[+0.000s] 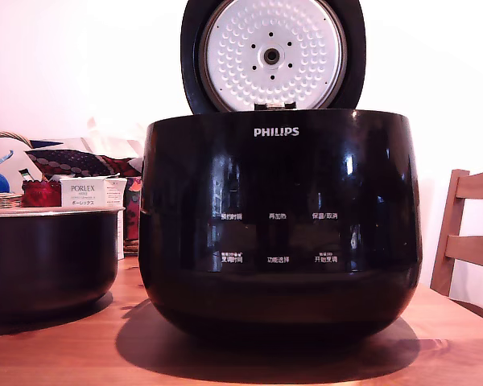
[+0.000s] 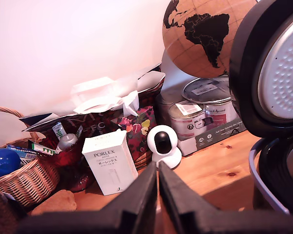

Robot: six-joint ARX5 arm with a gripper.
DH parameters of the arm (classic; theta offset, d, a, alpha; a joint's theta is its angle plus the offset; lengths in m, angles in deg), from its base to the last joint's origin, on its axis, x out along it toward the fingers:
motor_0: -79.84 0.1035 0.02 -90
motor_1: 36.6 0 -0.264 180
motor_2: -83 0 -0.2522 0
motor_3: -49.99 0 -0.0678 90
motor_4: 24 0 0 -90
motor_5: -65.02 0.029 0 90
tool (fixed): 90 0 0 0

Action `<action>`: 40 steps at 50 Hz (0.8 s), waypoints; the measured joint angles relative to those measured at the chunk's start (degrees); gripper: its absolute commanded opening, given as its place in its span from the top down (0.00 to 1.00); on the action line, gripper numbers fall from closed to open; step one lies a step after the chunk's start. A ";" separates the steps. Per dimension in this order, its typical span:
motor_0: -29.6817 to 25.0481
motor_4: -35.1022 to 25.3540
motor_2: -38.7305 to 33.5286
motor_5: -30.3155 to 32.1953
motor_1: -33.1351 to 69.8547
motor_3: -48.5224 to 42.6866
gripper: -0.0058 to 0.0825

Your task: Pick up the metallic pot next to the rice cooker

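- Rice cooker (image 1: 279,229): glossy black, PHILIPS logo, centre of the wooden bench (image 1: 80,354) in the exterior view; lid (image 1: 272,55) raised upright, dimpled silver inner plate facing the camera.
- Metallic pot (image 1: 47,257): dark, pale rim, standing on the bench at the exterior view's left, just beside the cooker, not touching it.
- Pincer (image 2: 157,195): black fingers pressed together at the tips, nothing between them; seen in wrist view only.
- White PORLEX box (image 2: 110,168), small white camera (image 2: 163,145), wicker basket (image 2: 24,183), globe (image 2: 200,36), paint tins (image 2: 205,105): behind.
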 measured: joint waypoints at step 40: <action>-0.02 -9.57 3.37 28.68 0.04 -21.53 0.95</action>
